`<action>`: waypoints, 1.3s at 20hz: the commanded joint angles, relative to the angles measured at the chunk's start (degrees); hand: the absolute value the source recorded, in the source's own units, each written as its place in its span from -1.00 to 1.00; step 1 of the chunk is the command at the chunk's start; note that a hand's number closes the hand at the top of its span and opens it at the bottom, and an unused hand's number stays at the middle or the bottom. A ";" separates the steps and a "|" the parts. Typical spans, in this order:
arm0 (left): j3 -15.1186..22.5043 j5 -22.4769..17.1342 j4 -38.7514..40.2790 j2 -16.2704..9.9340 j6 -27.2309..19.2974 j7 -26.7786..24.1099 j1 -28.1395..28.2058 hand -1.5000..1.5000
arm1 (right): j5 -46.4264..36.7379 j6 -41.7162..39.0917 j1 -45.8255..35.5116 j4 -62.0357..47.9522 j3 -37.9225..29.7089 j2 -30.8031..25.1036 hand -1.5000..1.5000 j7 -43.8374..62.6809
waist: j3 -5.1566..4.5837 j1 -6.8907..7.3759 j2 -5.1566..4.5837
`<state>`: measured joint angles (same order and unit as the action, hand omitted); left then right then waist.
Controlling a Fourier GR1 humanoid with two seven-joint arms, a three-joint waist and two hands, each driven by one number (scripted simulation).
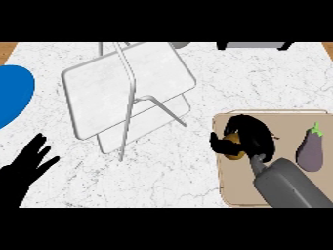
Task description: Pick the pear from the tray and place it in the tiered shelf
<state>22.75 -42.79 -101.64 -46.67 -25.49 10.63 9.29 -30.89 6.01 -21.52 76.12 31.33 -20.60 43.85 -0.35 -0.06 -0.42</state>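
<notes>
The right hand (244, 134) is curling its black fingers around the pear (233, 150), which is showing only as a small yellow-brown patch with a darker underside beneath the hand. The pear is sitting on the left part of the beige tray (270, 195), well apart from the purple eggplant (311, 149) lying on the tray's right side. The left hand (25, 163) is resting with fingers spread at the lower left, while the white tiered shelf (129, 93) is standing on the marble counter (270, 78).

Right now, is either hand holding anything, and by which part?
The right hand has its fingers curled round the pear on the tray, covering its upper part; lift cannot be told. The left hand rests open, holding nothing.
</notes>
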 commanded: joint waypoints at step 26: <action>2.79 6.65 24.79 16.36 4.16 -5.74 -13.01 0.00 | -0.67 -14.27 -35.12 47.71 8.67 20.56 1.00 33.59 | 0.16 -0.15 1.03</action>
<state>24.42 -37.47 -77.77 -32.61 -20.86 6.07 -4.14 -34.81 -3.41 -48.80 122.59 46.92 -0.89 65.36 0.01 -0.52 0.60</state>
